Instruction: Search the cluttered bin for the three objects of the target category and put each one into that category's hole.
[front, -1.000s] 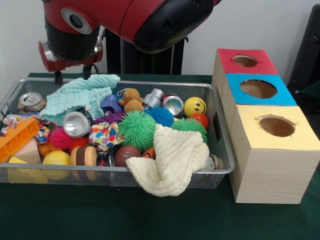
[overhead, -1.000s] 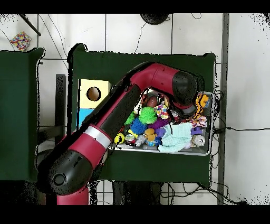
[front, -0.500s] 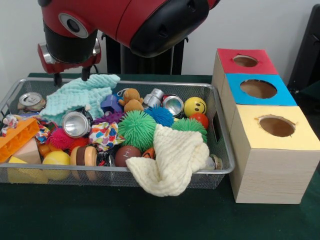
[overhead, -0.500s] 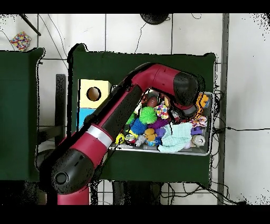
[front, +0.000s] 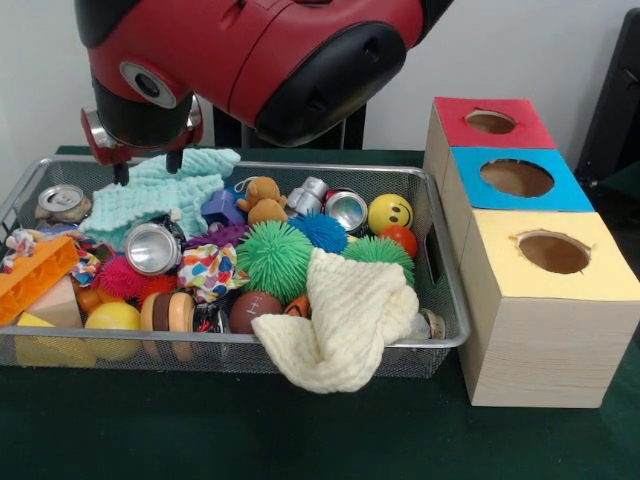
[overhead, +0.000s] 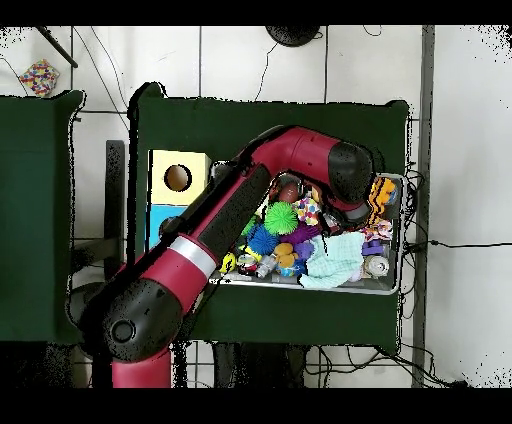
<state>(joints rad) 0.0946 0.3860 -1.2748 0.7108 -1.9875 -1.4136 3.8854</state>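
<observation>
The wire bin (front: 445, 300) holds a jumble of toys, cans and cloths. My gripper (front: 147, 167) hangs over the bin's far left corner, just above the mint cloth (front: 160, 190). Its two fingertips (front: 121, 173) stand apart and open, with nothing between them. Shiny cans lie at the left rim (front: 62, 202), beside the mint cloth (front: 152, 248) and mid-bin (front: 346, 210). A cream cloth (front: 345, 315) drapes over the front rim. In the overhead view the arm (overhead: 300, 160) covers the gripper; the mint cloth (overhead: 335, 258) shows below it.
Three boxes stand right of the bin, each with a round hole: red (front: 490, 122), blue (front: 516, 177), yellow (front: 553, 252). In the bin are a green spiky ball (front: 274, 258), a smiley ball (front: 390, 212), a teddy (front: 264, 200) and an orange block (front: 35, 275).
The arm's head has come down and slightly away from the camera, bringing the fingertips lower over the mint cloth. Nothing in the bin has moved.
</observation>
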